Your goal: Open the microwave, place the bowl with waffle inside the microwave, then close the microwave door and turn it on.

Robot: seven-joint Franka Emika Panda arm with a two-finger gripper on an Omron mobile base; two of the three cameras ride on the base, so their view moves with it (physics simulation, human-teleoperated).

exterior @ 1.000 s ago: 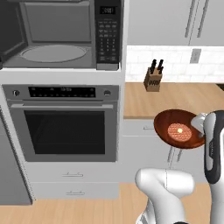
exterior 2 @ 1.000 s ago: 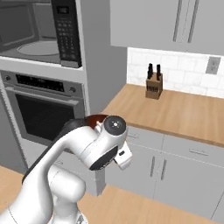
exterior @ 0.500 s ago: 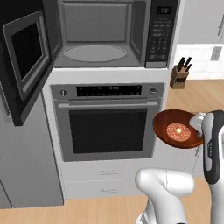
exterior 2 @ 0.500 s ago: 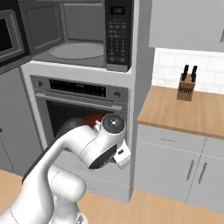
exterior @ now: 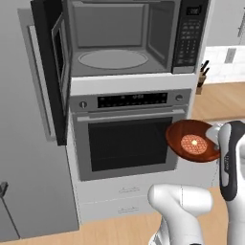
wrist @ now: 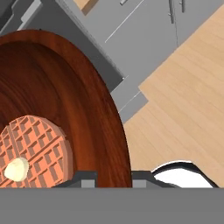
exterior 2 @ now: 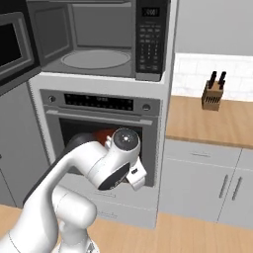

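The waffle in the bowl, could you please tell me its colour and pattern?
The small round waffle is orange with a square grid pattern and a pale dab on top, clearest in the hand view.

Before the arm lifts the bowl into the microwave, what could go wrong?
The hand pinches only the rim of the bowl with waffle, so it might tilt and the waffle could slide. The bowl sits well below the microwave cavity and may hit the oven front. The open microwave door could block a wide swing.
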